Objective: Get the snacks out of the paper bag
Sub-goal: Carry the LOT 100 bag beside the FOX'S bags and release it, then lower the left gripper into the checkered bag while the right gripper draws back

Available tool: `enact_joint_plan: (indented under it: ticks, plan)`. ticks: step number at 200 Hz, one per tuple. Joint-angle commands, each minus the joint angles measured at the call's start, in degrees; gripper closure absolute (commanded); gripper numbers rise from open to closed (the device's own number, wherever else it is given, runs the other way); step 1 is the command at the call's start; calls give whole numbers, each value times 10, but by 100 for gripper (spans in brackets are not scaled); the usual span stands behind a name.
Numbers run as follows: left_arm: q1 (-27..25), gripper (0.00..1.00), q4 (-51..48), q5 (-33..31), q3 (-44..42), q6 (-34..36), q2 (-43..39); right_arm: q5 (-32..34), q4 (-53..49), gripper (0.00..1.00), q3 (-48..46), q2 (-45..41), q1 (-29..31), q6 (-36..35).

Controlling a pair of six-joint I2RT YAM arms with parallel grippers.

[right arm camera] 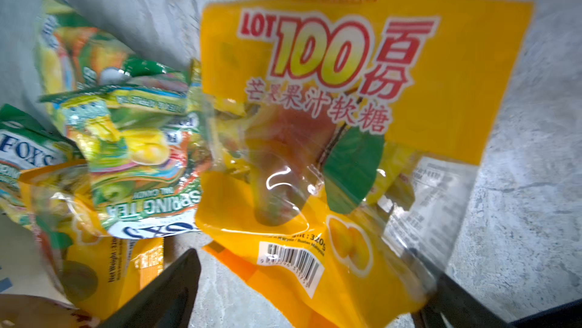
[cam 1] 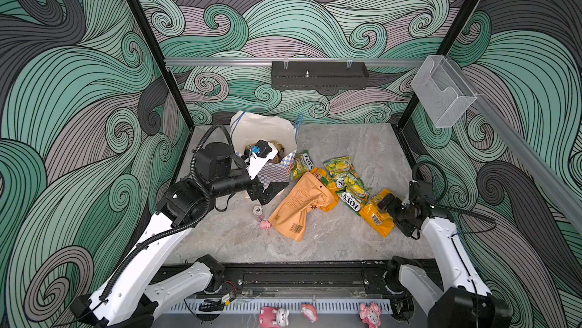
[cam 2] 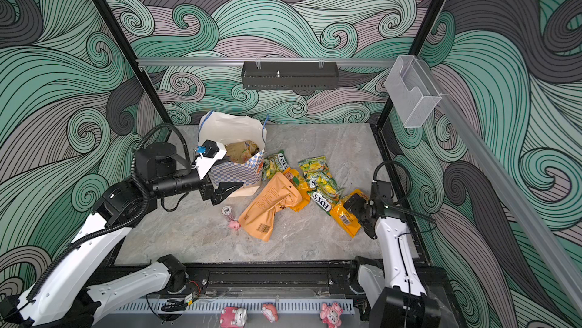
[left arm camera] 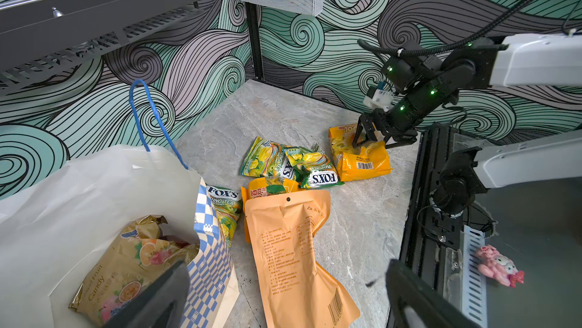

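Observation:
The paper bag [cam 1: 267,128] [left arm camera: 78,191] stands upright at the back. A gold foil snack [left arm camera: 126,266] lies inside it. My left gripper [cam 1: 271,192] [left arm camera: 283,304] is open and empty at the bag's checkered front, one finger over the mouth and one outside. Snacks lie on the table: a tan-orange pouch [cam 1: 299,206], green-yellow FOX'S bags [cam 1: 338,165] and an orange-yellow bag [cam 1: 376,216] [right arm camera: 346,153]. My right gripper [cam 1: 385,205] [right arm camera: 304,257] hangs just above that orange-yellow bag, fingers spread wide, not pinching it.
A small white-capped bottle [cam 1: 257,210] and a pink pig figurine [cam 1: 265,225] lie beside the tan pouch. More pig figurines [cam 1: 274,317] sit on the front rail. A black shelf [cam 1: 319,74] and a clear box [cam 1: 442,90] hang on the walls.

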Motion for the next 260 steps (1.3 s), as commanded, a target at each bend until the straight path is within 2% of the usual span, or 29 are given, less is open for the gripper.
enact_joint_plan:
  ticks: [1,48,72,88,103,141,182,206,260]
  plan:
    - [-4,1,2,-12,13,-8,9,5,-17,1,62,-22,3,-24]
    - [-4,1,12,-73,39,-54,38,9,-58,1,192,-34,66,-26]
    - [-4,1,10,-111,66,-95,65,-28,-61,1,251,-33,101,-11]
    - [-4,1,-1,-173,95,-144,95,-53,-54,1,292,-34,130,-5]
    - [-4,1,-27,-236,139,-183,132,-43,-64,1,336,-30,166,-4]
    - [-4,6,-52,-326,230,-226,205,-23,-109,1,445,-6,257,-26]
    - [-4,11,-101,-410,339,-238,298,18,-138,1,532,21,363,-46]
    - [-3,14,-119,-424,374,-241,340,32,-164,1,577,39,412,-49]
    - [-2,18,-208,-473,460,-246,454,49,-204,1,597,27,432,-60]
